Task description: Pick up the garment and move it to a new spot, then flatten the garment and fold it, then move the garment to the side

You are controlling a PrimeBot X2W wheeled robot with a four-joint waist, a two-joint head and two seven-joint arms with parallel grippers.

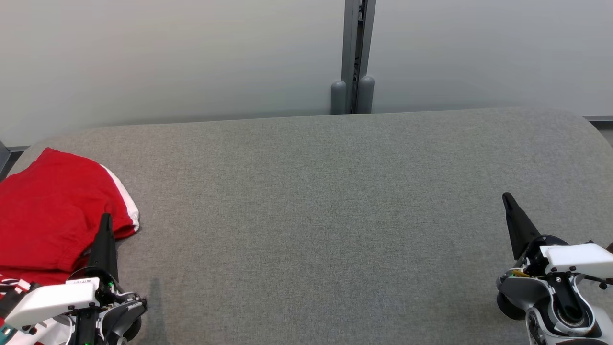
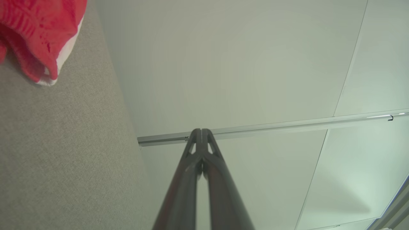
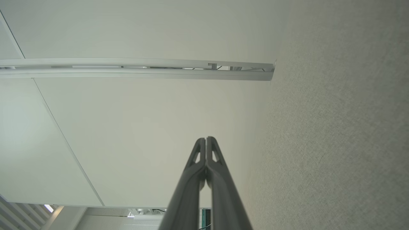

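Our left claw (image 1: 106,216) and right claw (image 1: 506,195) are pinched shut, empty — the half-cropped garment (image 1: 52,206) beside the left seems bunched and unfolded; we judge nearly all the work remains

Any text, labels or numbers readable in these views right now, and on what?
No text can be read.
Small label on the white housing of the left end effector: too small to read.
White marks on the red garment, near edge: partly hidden, unreadable.
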